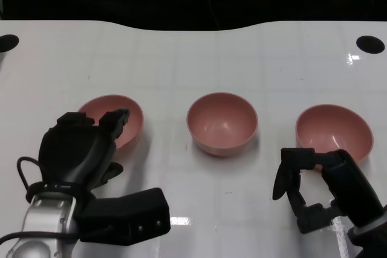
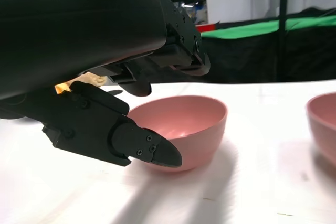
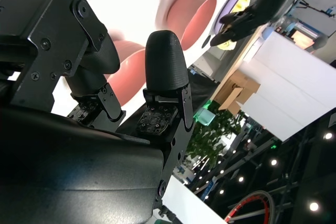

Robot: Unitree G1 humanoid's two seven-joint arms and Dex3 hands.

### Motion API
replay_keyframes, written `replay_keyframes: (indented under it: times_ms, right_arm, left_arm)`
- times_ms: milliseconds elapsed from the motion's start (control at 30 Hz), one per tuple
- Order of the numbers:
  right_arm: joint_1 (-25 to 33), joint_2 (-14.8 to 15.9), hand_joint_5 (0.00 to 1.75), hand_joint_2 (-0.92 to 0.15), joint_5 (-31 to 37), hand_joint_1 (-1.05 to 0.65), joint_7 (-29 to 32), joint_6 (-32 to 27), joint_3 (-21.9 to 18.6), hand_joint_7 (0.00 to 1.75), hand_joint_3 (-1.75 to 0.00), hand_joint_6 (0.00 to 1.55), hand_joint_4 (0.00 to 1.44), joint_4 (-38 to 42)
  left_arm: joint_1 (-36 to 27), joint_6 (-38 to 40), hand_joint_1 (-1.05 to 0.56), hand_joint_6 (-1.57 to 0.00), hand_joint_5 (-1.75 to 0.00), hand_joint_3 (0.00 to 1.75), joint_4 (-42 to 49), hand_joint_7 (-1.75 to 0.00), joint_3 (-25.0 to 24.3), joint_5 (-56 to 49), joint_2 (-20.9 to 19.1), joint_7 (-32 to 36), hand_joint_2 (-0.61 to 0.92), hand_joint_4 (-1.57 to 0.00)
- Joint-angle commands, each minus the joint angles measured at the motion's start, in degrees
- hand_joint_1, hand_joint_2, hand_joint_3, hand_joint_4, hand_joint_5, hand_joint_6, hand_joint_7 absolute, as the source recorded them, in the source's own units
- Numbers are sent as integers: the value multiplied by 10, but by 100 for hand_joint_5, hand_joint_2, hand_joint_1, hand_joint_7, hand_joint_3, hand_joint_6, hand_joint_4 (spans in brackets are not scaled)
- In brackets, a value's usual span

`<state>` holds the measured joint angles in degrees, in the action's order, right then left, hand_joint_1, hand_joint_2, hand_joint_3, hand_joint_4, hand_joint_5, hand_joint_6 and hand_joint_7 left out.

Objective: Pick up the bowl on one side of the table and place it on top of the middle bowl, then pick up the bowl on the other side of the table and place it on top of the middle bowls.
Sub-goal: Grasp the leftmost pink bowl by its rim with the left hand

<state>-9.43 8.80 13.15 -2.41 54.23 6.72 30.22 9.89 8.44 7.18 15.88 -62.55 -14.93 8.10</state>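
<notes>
Pink plastic, three times over: left bowl (image 1: 115, 118), middle bowl (image 1: 222, 122) and right bowl (image 1: 334, 131), in a row across the white worktop (image 1: 193, 58), well apart from one another, all upright, none stacked yet. Empty, every one, as far as the head view shows (only a pale gleam inside each).

First step, by the look of it, and at its very start: the reach for the left bowl. Left hand (image 1: 81, 146) hovering at that bowl's near rim, fingers (image 2: 142, 148) spread wide and holding nothing; in the left wrist view one fingertip hanging in front of the bowl's wall, another finger above the rim, actual contact impossible to confirm. Right hand (image 1: 317, 185) waiting on the near side of the right bowl, fingers closed, likewise empty, not touching it.

Next move, judged from this: left fingers lowered over the rim, one inside, one outside, then closed on the thin wall; a lift high enough to clear the middle bowl's rim; a carry sideways and a level set-down into it. Smooth, rounded walls likely to slip in a shallow pinch, so a deep bite on the rim called for. Right bowl left for the second step.
</notes>
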Motion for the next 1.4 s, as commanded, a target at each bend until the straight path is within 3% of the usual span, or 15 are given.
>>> replay_keyframes:
  times_ms: [33, 433, 600, 667, 767, 867, 967, 1000, 1200, 1233, 1267, 1333, 1400]
  right_arm:
    - [7, 10, 175, -7, -8, 37, -1, -5, -6, 136, -175, 97, 102, -7]
    - [11, 7, 175, -8, -28, 32, -17, -13, -4, 136, -175, 96, 101, -12]
    - [13, 6, 175, -8, -21, 32, -13, -18, -4, 136, -175, 96, 100, -17]
    - [13, 5, 175, -8, -23, 32, -14, -20, -3, 137, -175, 97, 101, -19]
    - [12, 5, 175, -8, -23, 31, -14, -19, -3, 137, -175, 97, 101, -17]
    - [11, 6, 175, -8, -19, 31, -12, -20, -3, 136, -175, 97, 101, -17]
    - [10, 7, 175, -8, -19, 32, -11, -18, -4, 136, -175, 97, 101, -14]
    - [9, 7, 175, -8, -19, 32, -11, -18, -5, 136, -175, 97, 101, -13]
    - [10, 8, 175, -7, -21, 31, -15, -20, -3, 135, -175, 96, 100, -15]
    - [10, 8, 175, -7, -22, 31, -15, -21, -4, 135, -175, 96, 101, -15]
    - [10, 8, 175, -7, -22, 31, -15, -22, -4, 135, -175, 96, 101, -16]
    - [11, 8, 175, -7, -22, 32, -15, -22, -4, 135, -175, 96, 101, -16]
    - [9, 9, 175, -7, -22, 31, -15, -17, -4, 135, -174, 96, 100, -12]
  left_arm:
    - [20, 32, -50, -37, -37, 5, 19, 0, 22, -8, -2, -22, 92, -37]
    - [97, 126, -53, -44, -29, 12, 127, -2, 98, -11, 14, -69, 92, -54]
    - [124, 113, -52, -51, -22, 13, 197, -2, 117, 0, 12, -34, 92, -69]
    - [135, 97, -49, -56, -25, 16, 233, -3, 121, 10, 12, -2, 92, -82]
    - [149, 76, -43, -71, -73, 19, 269, -3, 125, 21, 9, 31, 92, -82]
    - [166, 54, -37, -93, -94, 22, 305, -11, 132, 31, 6, 62, 92, -85]
    - [187, 36, -33, -111, -159, 25, 342, -20, 138, 42, 6, 78, 92, -74]
    - [189, 24, -32, -110, -167, 23, 349, -20, 136, 51, 6, 93, 92, -77]
    - [192, -4, -31, -109, -175, 27, 349, -19, 135, 74, -3, 138, 92, -85]
    - [191, -11, -31, -105, -175, 21, 344, -44, 133, 77, -6, 146, 92, -85]
    - [189, -15, -30, -91, -175, 17, 340, -79, 132, 80, -8, 152, 92, -85]
    - [189, -19, -30, -83, -175, 16, 340, -98, 132, 82, -10, 156, 92, -85]
    - [184, -16, -30, -80, -175, 15, 308, -103, 128, 80, -21, 163, 92, -84]
